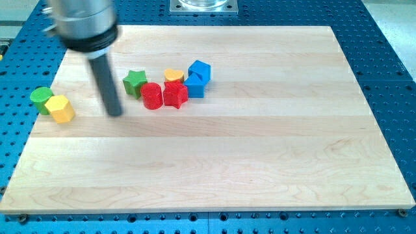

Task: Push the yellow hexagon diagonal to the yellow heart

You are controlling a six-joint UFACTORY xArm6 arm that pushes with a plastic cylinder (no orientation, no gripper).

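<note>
The yellow hexagon lies near the board's left edge, touching a green cylinder on its upper left. The yellow heart sits in a cluster near the view's top centre, partly hidden behind a red star-like block. My tip stands on the board right of the yellow hexagon, apart from it, and left of the cluster, below-left of the green star.
In the cluster, a red cylinder lies left of the red star-like block. Two blue blocks sit right of the heart. The wooden board rests on a blue perforated table.
</note>
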